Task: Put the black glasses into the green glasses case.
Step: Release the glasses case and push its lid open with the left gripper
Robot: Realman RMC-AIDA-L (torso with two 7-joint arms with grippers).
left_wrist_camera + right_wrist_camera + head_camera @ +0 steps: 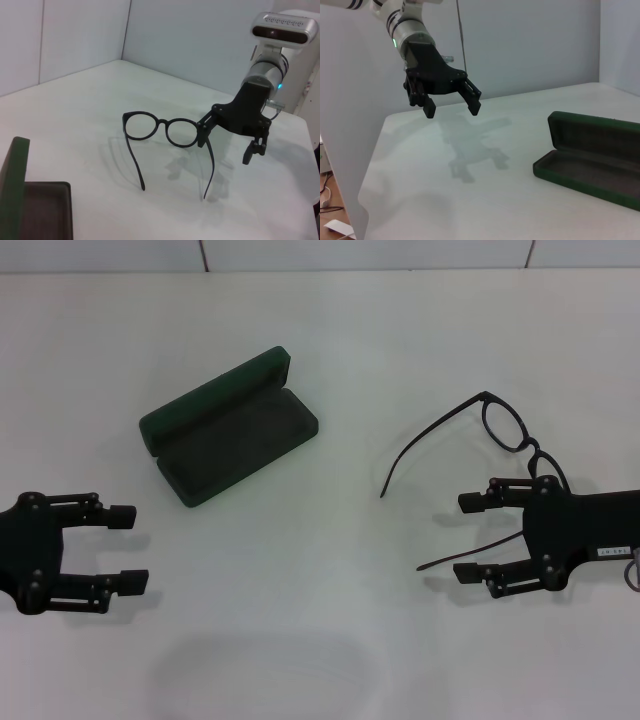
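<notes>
The green glasses case (228,430) lies open at centre-left of the table, lid tipped toward the far side; it also shows in the left wrist view (35,210) and the right wrist view (590,160). Nothing lies in its dark lining. The black glasses (505,426) rest unfolded on the table at the right, temple arms pointing toward the case. My right gripper (475,537) hovers open over their near side, covering one lens, with one temple arm passing between its fingers. From the left wrist view, the right gripper (227,142) sits at the hinge of the glasses (161,122). My left gripper (125,545) is open and empty, nearer than the case.
The white table (330,640) carries nothing else. A pale wall runs along its far edge. The left gripper (450,102) hangs above bare tabletop in the right wrist view.
</notes>
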